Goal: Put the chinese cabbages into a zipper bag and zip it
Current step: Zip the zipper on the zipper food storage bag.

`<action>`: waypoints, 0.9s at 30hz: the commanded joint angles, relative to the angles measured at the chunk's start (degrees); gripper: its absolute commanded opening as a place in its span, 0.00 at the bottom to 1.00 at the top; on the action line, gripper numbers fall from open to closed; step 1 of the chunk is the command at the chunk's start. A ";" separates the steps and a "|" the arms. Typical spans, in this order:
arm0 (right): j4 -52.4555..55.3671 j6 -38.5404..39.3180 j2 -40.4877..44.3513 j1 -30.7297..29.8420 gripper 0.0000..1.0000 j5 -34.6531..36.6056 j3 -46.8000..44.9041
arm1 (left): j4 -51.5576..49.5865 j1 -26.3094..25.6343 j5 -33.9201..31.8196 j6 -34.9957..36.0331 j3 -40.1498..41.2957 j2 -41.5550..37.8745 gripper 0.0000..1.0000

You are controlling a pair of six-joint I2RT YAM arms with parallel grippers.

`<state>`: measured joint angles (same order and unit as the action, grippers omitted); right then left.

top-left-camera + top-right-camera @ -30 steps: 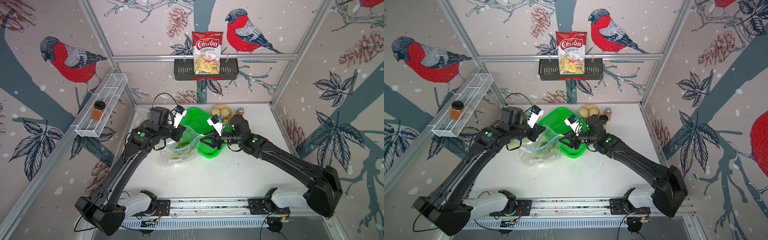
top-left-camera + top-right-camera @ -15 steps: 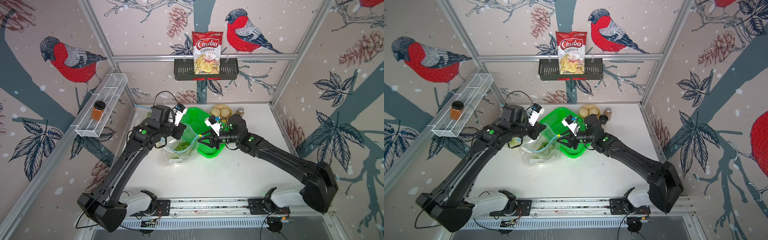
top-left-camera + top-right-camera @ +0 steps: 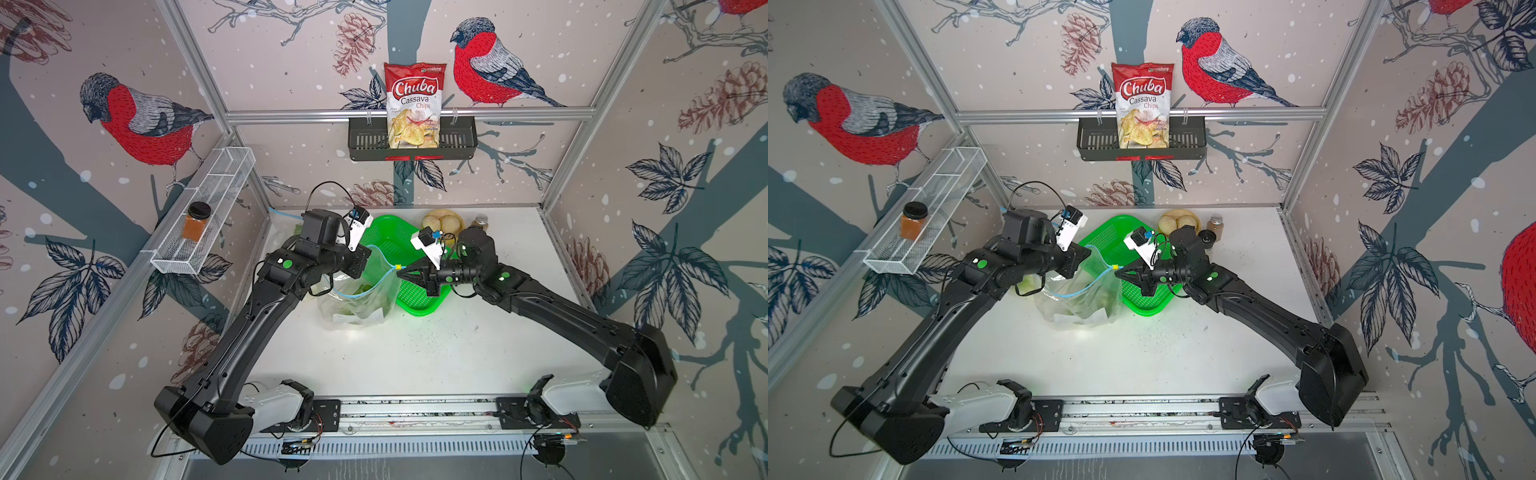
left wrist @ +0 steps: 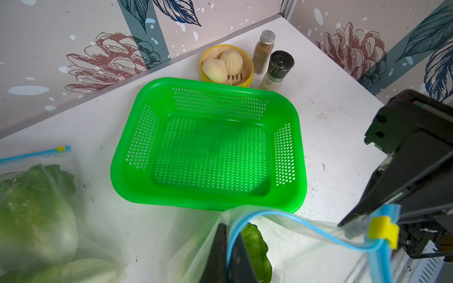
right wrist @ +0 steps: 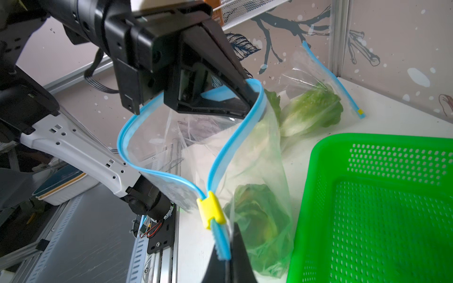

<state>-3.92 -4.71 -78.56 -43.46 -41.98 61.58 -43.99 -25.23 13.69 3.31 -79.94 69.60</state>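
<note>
Chinese cabbages sit low inside the zipper bag, just left of the green basket | left gripper pinches the mouth's far-left rim | right gripper is clamped on the track end beside the yellow slider | mouth's gaping, so I'd pull the track taut and straight first, else the slider probably jams

Green basket just beside zipper bag

Clear plastic zipper bag with blue zip track stands upright on the table, mouth gaping open, yellow slider at one end. Crinkly light-green chinese cabbages sit in the bottom.
</note>
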 commanded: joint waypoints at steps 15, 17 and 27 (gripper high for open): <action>11.79 -1.51 8.19 1.35 0.00 2.69 2.15 | 1.23 0.01 3.96 2.11 -4.58 -2.51 0.46; 12.14 -1.66 8.84 1.84 0.00 2.37 1.71 | 0.91 0.01 6.41 2.43 -6.11 -2.29 0.50; 16.12 0.63 9.99 3.30 0.00 2.54 3.57 | 4.25 -6.57 15.66 3.19 -8.66 -1.22 0.54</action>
<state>11.73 -5.72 -68.84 -40.34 -39.09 64.40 -43.64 -30.79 26.28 4.95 -87.55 67.77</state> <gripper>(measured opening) 0.051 0.540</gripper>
